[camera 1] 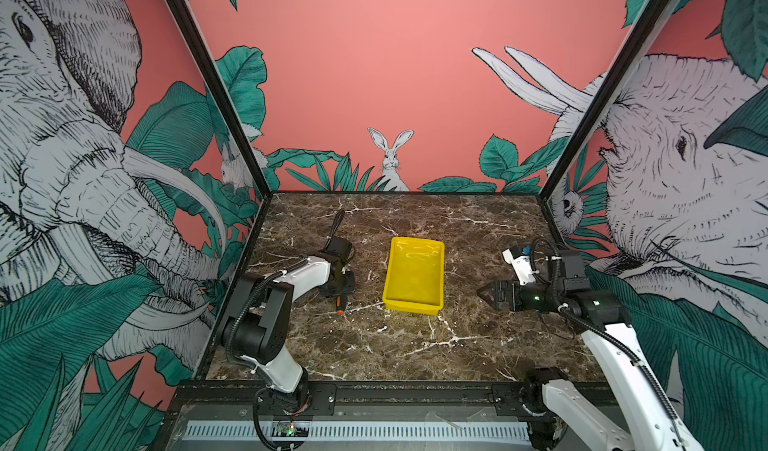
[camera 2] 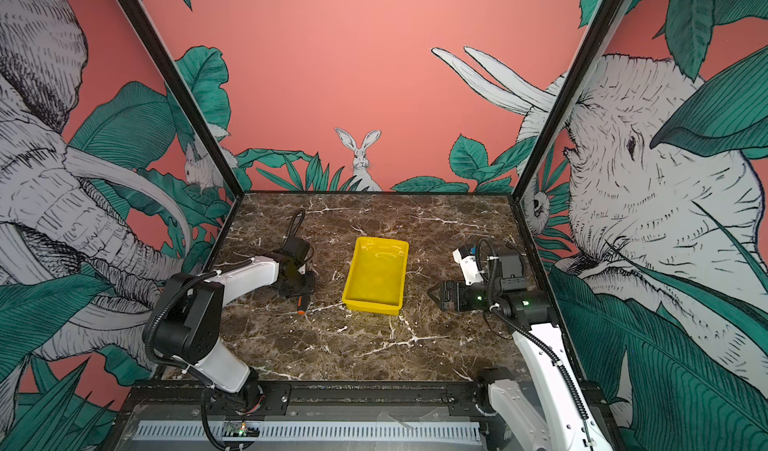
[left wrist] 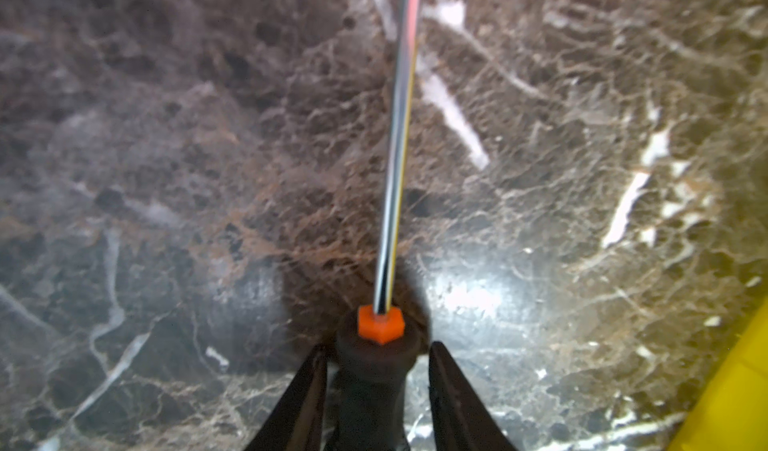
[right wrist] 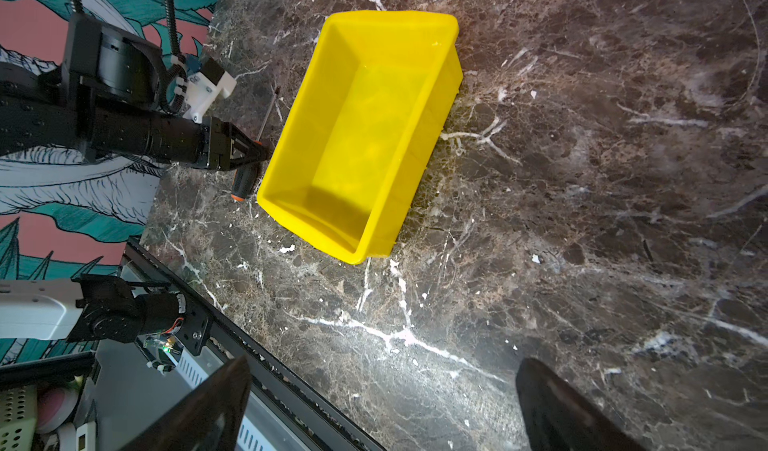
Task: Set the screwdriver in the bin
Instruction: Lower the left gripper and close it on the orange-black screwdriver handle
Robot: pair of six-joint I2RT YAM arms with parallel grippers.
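Yellow bin (camera 1: 413,274) on marble surface (camera 1: 374,345) — left gripper (left wrist: 377,347) straddles screwdriver (left wrist: 397,145) handle beside it, jaws narrow, slim gaps both sides; right gripper (right wrist: 386,363) wide apart.

This is a robot test cell in a lab: a dark marble-patterned table (camera 1: 415,345) sits boxed in by three panels of printed jungle wallpaper (camera 1: 415,54), elephants (camera 1: 62,137) and a rabbit (camera 1: 390,158), joined at black metal frame posts (camera 1: 208,75). The white-and-black left arm (camera 1: 307,274) and right arm (camera 1: 615,345) are mounted on a black rail (camera 1: 415,395) along the table's front edge, with corrugated cable conduit (camera 1: 249,299) on each and a slotted wiring duct (camera 1: 415,431) below.
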